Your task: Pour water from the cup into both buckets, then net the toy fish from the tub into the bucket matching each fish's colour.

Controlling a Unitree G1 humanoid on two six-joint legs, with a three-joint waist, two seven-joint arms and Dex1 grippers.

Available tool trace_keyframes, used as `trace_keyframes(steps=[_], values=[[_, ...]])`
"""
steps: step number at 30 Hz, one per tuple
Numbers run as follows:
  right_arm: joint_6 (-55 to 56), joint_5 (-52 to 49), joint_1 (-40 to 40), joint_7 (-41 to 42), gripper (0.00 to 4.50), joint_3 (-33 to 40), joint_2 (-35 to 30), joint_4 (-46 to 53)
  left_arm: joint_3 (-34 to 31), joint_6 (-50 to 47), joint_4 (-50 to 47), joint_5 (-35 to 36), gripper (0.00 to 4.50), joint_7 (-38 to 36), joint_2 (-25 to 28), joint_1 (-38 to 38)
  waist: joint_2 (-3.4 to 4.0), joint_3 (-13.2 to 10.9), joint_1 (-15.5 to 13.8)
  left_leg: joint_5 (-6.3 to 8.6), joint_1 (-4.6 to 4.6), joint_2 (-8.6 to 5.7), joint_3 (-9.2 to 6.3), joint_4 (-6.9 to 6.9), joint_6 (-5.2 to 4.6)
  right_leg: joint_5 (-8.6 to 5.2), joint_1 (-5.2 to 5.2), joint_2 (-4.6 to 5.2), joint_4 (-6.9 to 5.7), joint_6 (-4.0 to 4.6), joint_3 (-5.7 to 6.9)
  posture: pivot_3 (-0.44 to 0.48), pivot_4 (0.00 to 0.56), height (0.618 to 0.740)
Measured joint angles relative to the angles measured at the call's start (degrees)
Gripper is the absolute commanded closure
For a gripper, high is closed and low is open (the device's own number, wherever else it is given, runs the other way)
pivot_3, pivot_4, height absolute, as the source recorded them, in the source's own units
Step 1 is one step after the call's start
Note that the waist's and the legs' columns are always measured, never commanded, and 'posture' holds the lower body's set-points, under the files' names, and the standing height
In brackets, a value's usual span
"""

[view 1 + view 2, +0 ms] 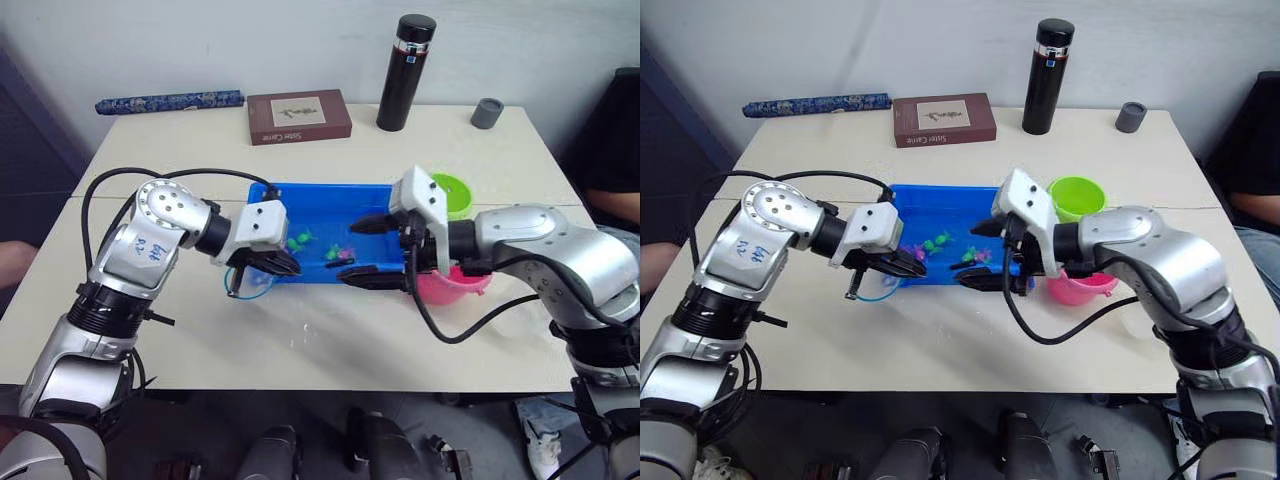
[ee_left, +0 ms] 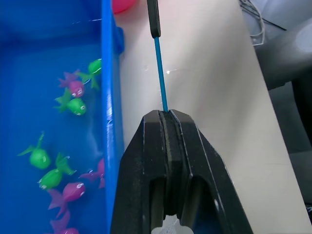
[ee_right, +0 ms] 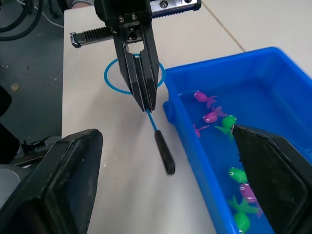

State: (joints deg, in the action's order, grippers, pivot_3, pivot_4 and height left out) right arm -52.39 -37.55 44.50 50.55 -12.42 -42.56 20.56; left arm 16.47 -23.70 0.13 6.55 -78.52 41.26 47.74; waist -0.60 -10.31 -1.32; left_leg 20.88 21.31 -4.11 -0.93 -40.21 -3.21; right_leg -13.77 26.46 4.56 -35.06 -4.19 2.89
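Left gripper [image 3: 145, 102] pinching net [image 3: 146, 92]; right gripper [image 1: 372, 250] spread.

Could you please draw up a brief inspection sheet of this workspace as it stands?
Surface: pale table, small wet spots near the tub.
Job's things: blue tub with green and pink toy fish; green bucket and pink bucket beside it; net held in the left gripper.
Clutter: black flask, grey cap, brown book, blue patterned roll.
Grippers: left claw shut on the net's handle; right claw open at the tub's edge.
Cables: black cables along both arms.
Surroundings: a person at the table's right edge.
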Motion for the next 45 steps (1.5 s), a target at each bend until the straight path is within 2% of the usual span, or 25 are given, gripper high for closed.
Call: trace_keyframes(steps=[1, 14, 17, 19, 20, 21, 22, 29, 33, 36, 39, 42, 45], values=[[-0.1, 0.4, 0.0, 0.1, 1.33, -0.7, 0.1, 0.0, 0.1, 0.0, -0.1, 0.0, 4.5, -0.1, -0.1, 0.0, 0.0, 0.0, 0.0, 0.0, 0.0, 0.0, 0.0, 0.0, 0.0, 0.0, 0.0, 0.0, 0.0, 0.0, 0.0, 0.0, 0.15, 0.74], [1.0, 4.7, -0.5, 1.9, 1.33, -3.1, 1.1, 0.2, 0.3, -1.4, -2.2, 1.2, 4.5, -1.0, -0.9, 1.4, 0.0, 0.0, 0.0, 0.0, 0.0, 0.0, -0.02, -0.05, 0.0, 0.0, -0.01, -0.01, -0.02, 0.0, 0.02, 0.0, 0.15, 0.74], [1.2, 5.1, -0.6, 2.4, 2.04, -3.2, 1.2, 0.2, 0.3, -1.8, -2.2, 1.3, 4.5, -1.0, -0.9, 1.7, 0.0, 0.0, 0.0, 0.0, 0.0, 0.0, -0.01, -0.05, 0.0, 0.0, -0.01, -0.01, -0.03, 0.0, 0.02, 0.0, 0.15, 0.74], [1.3, 5.6, -0.7, 2.8, 2.97, -3.3, 1.5, 0.1, 0.3, -1.9, -2.2, 1.3, 4.5, -1.0, -0.9, 2.2, 0.0, 0.0, 0.0, 0.0, 0.0, -0.01, -0.01, -0.05, 0.0, 0.0, -0.01, -0.01, -0.03, 0.0, 0.02, 0.0, 0.15, 0.74], [1.3, 5.8, -0.7, 3.0, 3.27, -3.3, 1.5, 0.1, 0.3, -1.9, -2.2, 1.4, 4.5, -0.9, -0.9, 2.5, 0.0, 0.0, 0.0, 0.0, 0.0, -0.01, -0.01, -0.05, 0.0, 0.0, -0.01, -0.01, -0.03, 0.0, 0.02, 0.0, 0.15, 0.74], [1.6, 6.1, -0.7, 3.1, 3.94, -3.3, 1.6, 0.1, 0.3, -1.9, -2.2, 1.4, 4.5, -0.8, -1.0, 2.6, 0.0, 0.0, 0.0, 0.0, 0.0, -0.01, -0.01, -0.05, 0.0, 0.0, -0.01, -0.01, -0.03, 0.0, 0.02, 0.0, 0.15, 0.74], [2.0, 6.2, -0.8, 3.3, 4.34, -3.3, 1.6, 0.1, 0.3, -1.9, -2.3, 1.4, 4.5, -0.7, -1.0, 2.6, 0.0, 0.0, 0.0, 0.0, 0.0, -0.01, -0.02, -0.06, 0.0, 0.0, -0.01, -0.01, -0.03, 0.0, 0.02, 0.0, 0.15, 0.74], [2.4, 6.7, -0.9, 3.9, 4.43, -3.3, 1.8, 0.1, 0.3, -2.0, -2.1, 1.4, 4.5, -0.3, -1.1, 2.6, 0.0, 0.0, 0.0, 0.0, 0.0, -0.01, -0.01, -0.07, 0.0, 0.0, -0.01, -0.01, -0.03, 0.0, 0.03, 0.0, 0.15, 0.74], [2.0, 6.6, -1.6, 3.1, 4.5, -2.5, 1.9, 1.1, -1.5, -7.4, -0.8, 4.8, 3.02, 1.0, -3.4, 3.1, 0.0, 0.0, -0.1, 0.0, 0.01, -0.01, -0.03, -0.1, 0.0, 0.0, -0.02, 0.0, -0.05, 0.0, 0.03, 0.0, 0.15, 0.74], [0.8, 6.1, -3.1, 1.4, 4.5, 0.0, 1.5, 3.7, -6.1, -12.6, 0.8, 9.2, 1.66, 2.1, -3.5, 3.3, 0.0, 0.0, 0.0, 0.0, 0.01, -0.01, -0.04, -0.1, 0.0, 0.0, 0.0, -0.01, -0.07, 0.0, 0.04, 0.0, 0.15, 0.74], [-0.4, 6.1, -5.4, -0.9, 4.5, 5.3, -2.2, 6.1, -12.5, -17.2, 1.0, 14.0, 0.1, 3.1, -1.2, 2.1, 0.01, 0.0, 0.1, 0.0, 0.0, 0.0, -0.03, -0.09, 0.01, 0.0, 0.01, -0.01, -0.07, 0.0, 0.02, 0.0, 0.15, 0.74], [-0.2, 6.8, -7.1, -2.1, 4.5, 9.0, -5.4, 6.9, -16.6, -18.5, 0.1, 16.4, 0.1, 4.3, 0.4, -1.5, 0.08, 0.0, 0.1, 0.0, -0.03, 0.0, -0.03, -0.08, 0.02, 0.0, -0.01, 0.0, -0.09, 0.0, 0.02, 0.0, 0.15, 0.74], [3.5, 11.9, -10.4, -3.3, 4.5, 11.6, -11.7, 6.8, -20.6, -18.2, -0.8, 17.0, 0.1, 8.6, 1.9, -9.3, 0.08, 0.0, 0.0, 0.0, -0.04, -0.01, -0.02, -0.08, 0.02, 0.0, -0.03, 0.0, -0.05, 0.0, 0.0, 0.0, 0.15, 0.74]])
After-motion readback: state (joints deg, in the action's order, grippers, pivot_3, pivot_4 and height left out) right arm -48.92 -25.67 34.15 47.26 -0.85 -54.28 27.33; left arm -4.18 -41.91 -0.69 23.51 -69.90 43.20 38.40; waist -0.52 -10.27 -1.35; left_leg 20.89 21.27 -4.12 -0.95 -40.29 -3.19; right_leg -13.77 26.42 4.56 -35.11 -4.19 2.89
